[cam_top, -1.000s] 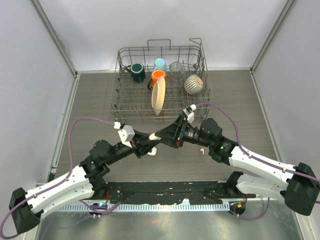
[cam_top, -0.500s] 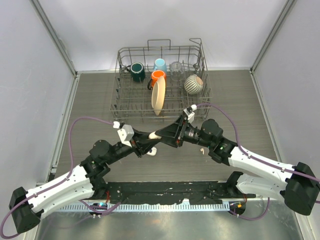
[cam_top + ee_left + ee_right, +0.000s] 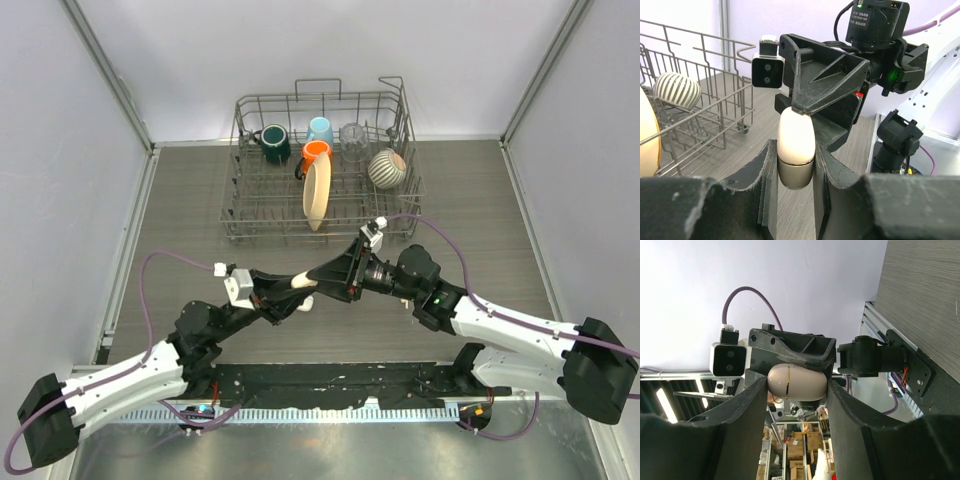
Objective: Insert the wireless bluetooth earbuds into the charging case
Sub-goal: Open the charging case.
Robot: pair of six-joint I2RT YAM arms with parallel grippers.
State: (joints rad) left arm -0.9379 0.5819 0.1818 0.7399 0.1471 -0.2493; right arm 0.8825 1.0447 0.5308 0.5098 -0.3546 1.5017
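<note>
Beige case (image 3: 795, 145) hangs above the table (image 3: 180, 200), pinched from both ends. The left gripper (image 3: 795, 167) clamps its lower half tight between close-set fingers. The right gripper (image 3: 796, 386) has a finger pressed on either end of the case, set wider apart. One white charging case (image 3: 304, 303) lies on the table just beneath them. One wire rack (image 3: 240, 215) stands at the far edge, well apart from the grippers. It holds three mugs, dark green (image 3: 275, 143), blue (image 3: 320, 130) and orange (image 3: 316, 152), plus one clear glass (image 3: 353, 138), one striped bowl (image 3: 387, 168) and one cream plate (image 3: 317, 195) on edge. Bare wood-grain table lies open left and right of the grippers, out to the side walls.
</note>
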